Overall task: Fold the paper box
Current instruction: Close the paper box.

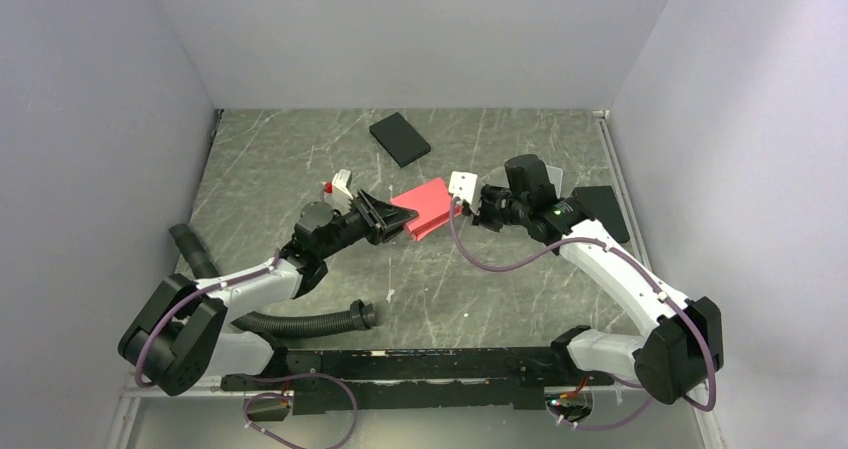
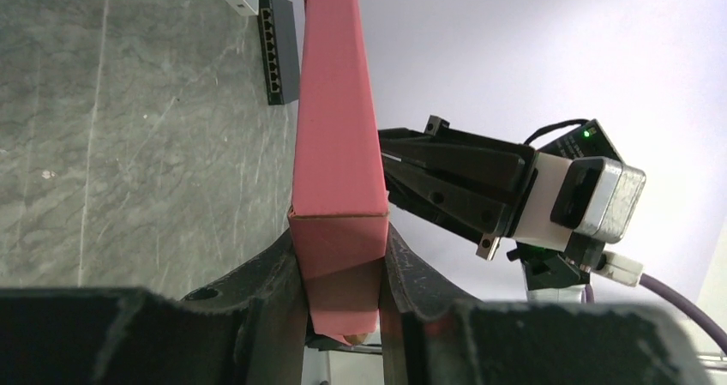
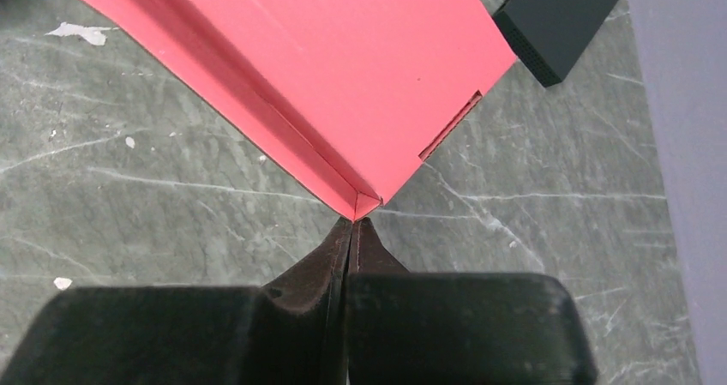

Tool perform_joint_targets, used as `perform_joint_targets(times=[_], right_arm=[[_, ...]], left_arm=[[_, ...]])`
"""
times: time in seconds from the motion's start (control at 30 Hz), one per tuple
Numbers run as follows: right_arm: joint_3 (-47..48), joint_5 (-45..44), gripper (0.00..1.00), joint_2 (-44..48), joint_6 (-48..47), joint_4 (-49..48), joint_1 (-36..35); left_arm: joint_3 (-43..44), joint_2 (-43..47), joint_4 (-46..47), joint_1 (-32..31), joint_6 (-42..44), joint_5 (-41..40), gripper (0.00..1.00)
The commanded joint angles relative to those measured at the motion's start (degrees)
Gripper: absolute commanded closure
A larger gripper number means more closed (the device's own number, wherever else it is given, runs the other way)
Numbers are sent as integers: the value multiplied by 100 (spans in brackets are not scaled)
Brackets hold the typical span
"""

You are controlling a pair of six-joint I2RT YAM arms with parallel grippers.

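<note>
Top external | grey scratched tabletop [image 1: 270,169] | plain pale walls [image 1: 420,29] | paper box [image 1: 425,201] mid-table

— What is seen of the table [image 1: 290,169]?
— A grey marbled top, scored with pale scratches.
— And what is laid on it?
— A black flat box [image 1: 400,139] is set toward the back; a black ribbed hose [image 1: 290,321] at the near left; a dark flat sheet [image 1: 605,209] by the right edge.
</note>
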State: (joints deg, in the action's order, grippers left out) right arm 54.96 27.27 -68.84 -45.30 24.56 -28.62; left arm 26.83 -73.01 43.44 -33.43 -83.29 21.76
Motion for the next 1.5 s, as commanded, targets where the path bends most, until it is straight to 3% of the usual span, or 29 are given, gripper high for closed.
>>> perform_joint_targets(times=[0.0, 0.13, 0.3, 0.77, 1.13, 1.23, 1.47], right_arm=[[287, 365, 100, 161, 346, -903, -109], [270, 419, 98, 187, 193, -842, -106], [110, 481, 76, 352, -150, -823, -109], [31, 457, 42, 612, -1771, -181, -109], [217, 740, 8, 423, -2219, 100, -174], [217, 741, 1, 362, -2177, 38, -193], [374, 804, 0, 89, -1860, -17, -196]], left_arm=[[330, -151, 249, -155, 150, 1039, 100], [451, -221, 19, -147, 325, 1205, 100], [511, -212, -108, -73, 411, 1388, 100], [742, -219, -754, 33, 797, 2016, 100], [1133, -462, -1413, 30, 1278, 2605, 100], [1187, -506, -1499, 30, 1368, 2701, 100], [1386, -541, -1878, 21, 1719, 2935, 100]])
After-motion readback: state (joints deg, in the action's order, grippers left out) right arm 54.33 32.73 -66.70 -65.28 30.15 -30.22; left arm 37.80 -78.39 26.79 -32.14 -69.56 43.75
